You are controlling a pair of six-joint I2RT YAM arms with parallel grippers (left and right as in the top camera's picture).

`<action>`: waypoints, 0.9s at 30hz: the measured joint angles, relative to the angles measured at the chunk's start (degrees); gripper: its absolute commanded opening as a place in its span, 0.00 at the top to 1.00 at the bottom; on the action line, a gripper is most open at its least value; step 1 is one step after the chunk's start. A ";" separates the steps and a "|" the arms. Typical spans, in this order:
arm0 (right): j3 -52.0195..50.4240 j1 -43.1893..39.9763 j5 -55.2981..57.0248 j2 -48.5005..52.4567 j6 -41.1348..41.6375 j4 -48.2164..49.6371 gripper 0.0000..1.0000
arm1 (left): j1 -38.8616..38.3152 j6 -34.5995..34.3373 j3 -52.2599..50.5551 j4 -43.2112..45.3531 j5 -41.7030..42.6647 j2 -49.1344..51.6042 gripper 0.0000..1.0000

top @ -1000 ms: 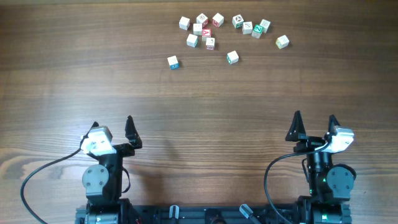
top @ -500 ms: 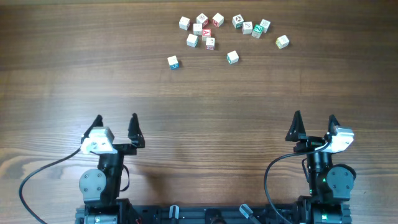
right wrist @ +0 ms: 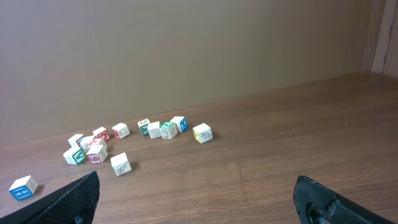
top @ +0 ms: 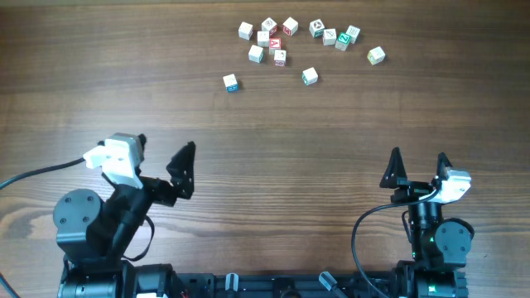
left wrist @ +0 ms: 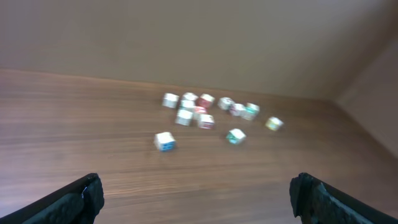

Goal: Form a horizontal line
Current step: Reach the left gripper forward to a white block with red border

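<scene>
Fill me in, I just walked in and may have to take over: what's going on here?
Nothing is being handled. The left gripper and right gripper are both open and empty at the near side of the table, well short of the letter cubes. Those lie scattered at the far side, a blue-marked cube apart from the rest, with no straight line formed yet.

I count fourteen letter cubes [top: 256,54] on the tabletop [top: 99,91], all toward its far edge. Seven sit in a tight cluster, five in a looser bunch to the right of it, and two lie singly a little nearer the middle. At least two, the blue-marked cube [top: 230,82] included, show blue. The rest show red, green or plain faces, too small for me to tally by colour. By the near edge I count two grippers: the left gripper [top: 166,143] and the right gripper [top: 419,155].
</scene>
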 measured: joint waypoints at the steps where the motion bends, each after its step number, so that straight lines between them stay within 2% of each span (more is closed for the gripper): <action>1: 0.00 0.00 0.00 0.00 0.00 0.00 0.00 | 0.00 -0.20 0.00 0.00 2.01 0.15 0.00; 5: 0.00 0.00 -0.02 0.04 0.02 0.02 0.00 | 0.00 -1.62 3.28 -2.62 4.74 6.69 0.00; 9: 0.00 0.00 0.00 0.11 0.00 0.00 0.00 | -0.55 -2.80 18.10 -10.27 5.31 24.33 0.00; 12: -0.02 0.00 -0.02 0.09 0.02 -0.02 0.00 | -3.21 -3.04 26.56 -15.34 5.49 33.68 0.00; 15: -0.02 0.00 -0.02 0.09 0.00 0.00 0.01 | -8.11 -3.26 29.66 -14.05 5.73 41.31 0.00; 19: -0.02 0.00 -0.02 0.09 0.02 0.00 0.00 | -8.48 -3.89 29.68 -12.37 5.70 42.93 0.00; 27: -0.02 0.00 -0.02 0.09 0.00 0.00 0.00 | -8.46 -6.69 29.66 -13.27 -1.42 42.95 0.00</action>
